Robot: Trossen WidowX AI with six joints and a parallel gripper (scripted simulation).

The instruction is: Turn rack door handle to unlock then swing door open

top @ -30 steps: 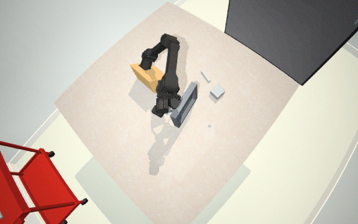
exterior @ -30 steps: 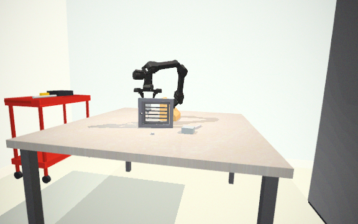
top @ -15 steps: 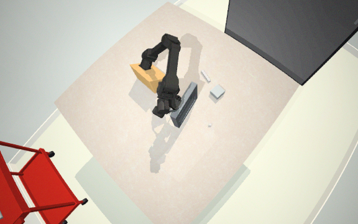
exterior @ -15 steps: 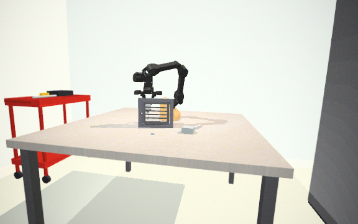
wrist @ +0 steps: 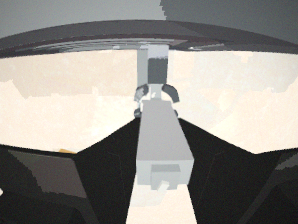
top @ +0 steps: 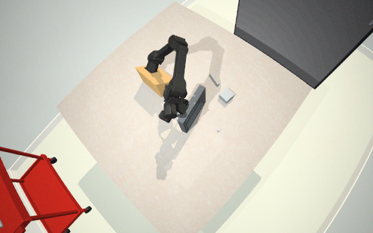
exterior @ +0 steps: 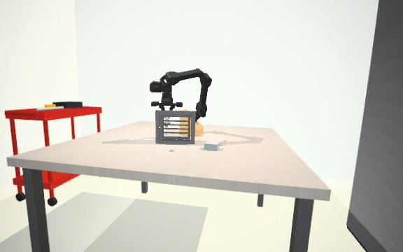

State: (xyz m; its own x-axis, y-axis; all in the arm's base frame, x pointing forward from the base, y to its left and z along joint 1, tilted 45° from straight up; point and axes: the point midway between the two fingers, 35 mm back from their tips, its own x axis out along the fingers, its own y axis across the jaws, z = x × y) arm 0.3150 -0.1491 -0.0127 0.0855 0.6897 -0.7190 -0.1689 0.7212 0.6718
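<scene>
Black, angular fingers [exterior: 171, 108] pinch the pale grey, blocklike handle [exterior: 166, 120] [wrist: 164, 132] at the centre of my wrist view. I can't tell whether it has turned. Just beyond stands the dark grey rectangular rack frame [top: 183, 125] [exterior: 157, 131] [wrist: 220, 44], its barred door [exterior: 175, 138] sitting shut in it, left of centre in my exterior view. Past the frame in my top view, the pale wooden bench [top: 109, 97] [exterior: 117, 157] [wrist: 60, 75] carries a small white piece [top: 218, 130] [exterior: 171, 150] and a light grey box [top: 226, 95] [exterior: 211, 146]. Farther off, a red metal cart [top: 6, 178] [exterior: 47, 114] fills the lower left.
</scene>
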